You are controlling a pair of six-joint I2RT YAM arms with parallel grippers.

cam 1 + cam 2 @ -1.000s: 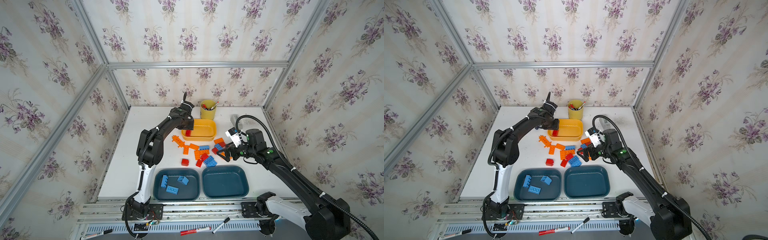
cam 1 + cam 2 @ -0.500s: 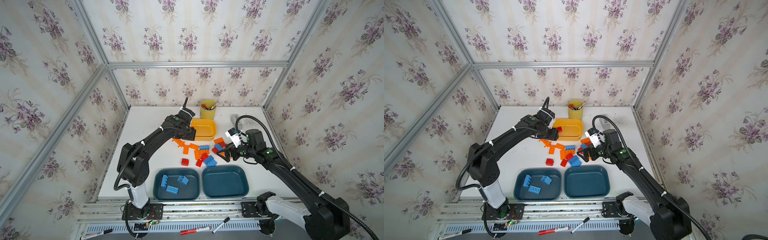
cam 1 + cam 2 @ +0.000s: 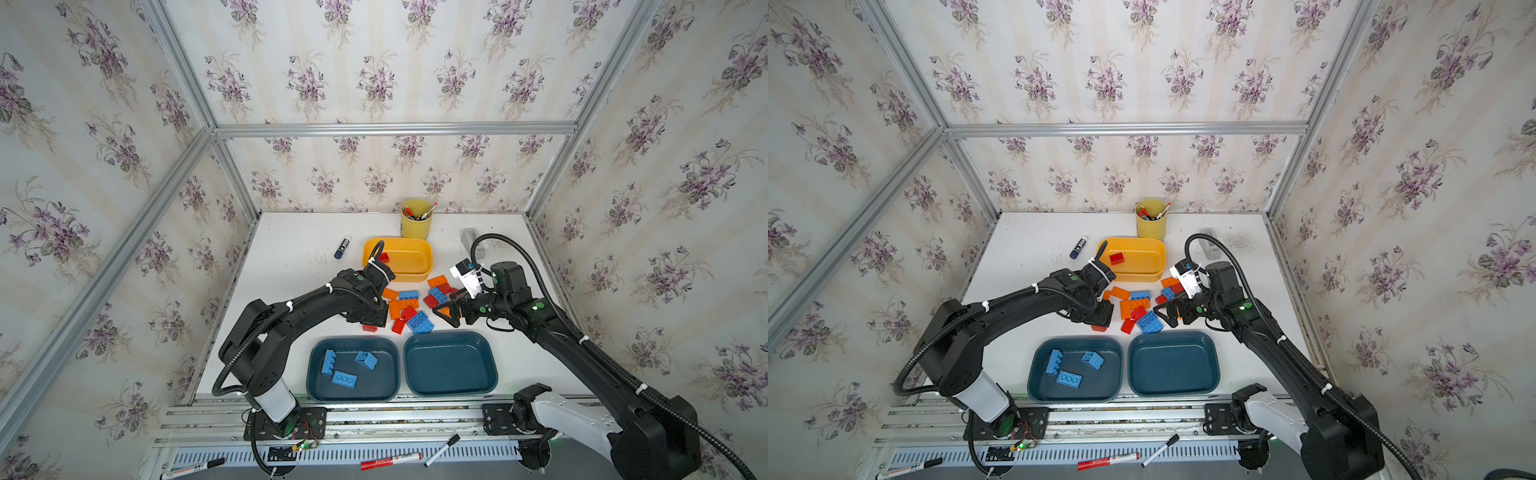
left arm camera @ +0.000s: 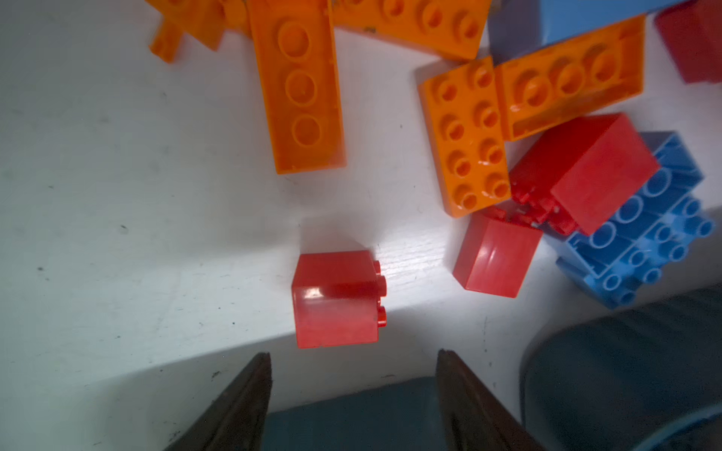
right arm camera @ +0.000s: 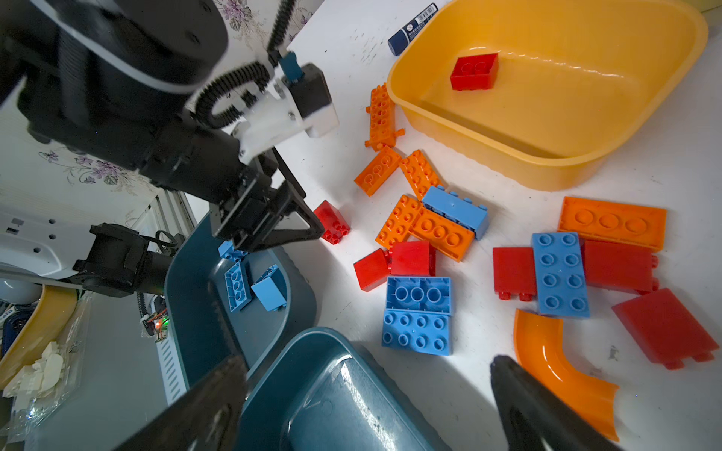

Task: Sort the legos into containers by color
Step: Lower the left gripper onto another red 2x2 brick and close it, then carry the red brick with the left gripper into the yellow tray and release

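Observation:
My left gripper (image 4: 351,355) is open and hangs low over the table, with a small red brick (image 4: 336,298) lying just ahead of its fingertips, untouched. In a top view that gripper (image 3: 370,322) is at the left edge of the pile of legos (image 3: 411,307), a mix of orange, red and blue. My right gripper (image 3: 442,313) is wide open and empty at the pile's right side, near a curved orange piece (image 5: 554,363). The yellow container (image 3: 415,276) holds one red brick (image 3: 383,257). The left teal container (image 3: 312,374) holds three blue bricks. The right teal container (image 3: 451,363) is empty.
A yellow cup of pens (image 3: 415,219) stands at the back behind the yellow container. A dark blue marker (image 3: 341,248) lies to the left of that container and a grey block (image 3: 471,243) to its right. Loose markers (image 3: 390,461) lie on the front rail.
My left arm has swung from the yellow container toward the front and now hangs over the small red brick beside the pile. A red brick stays in the yellow container. The right arm has not moved.

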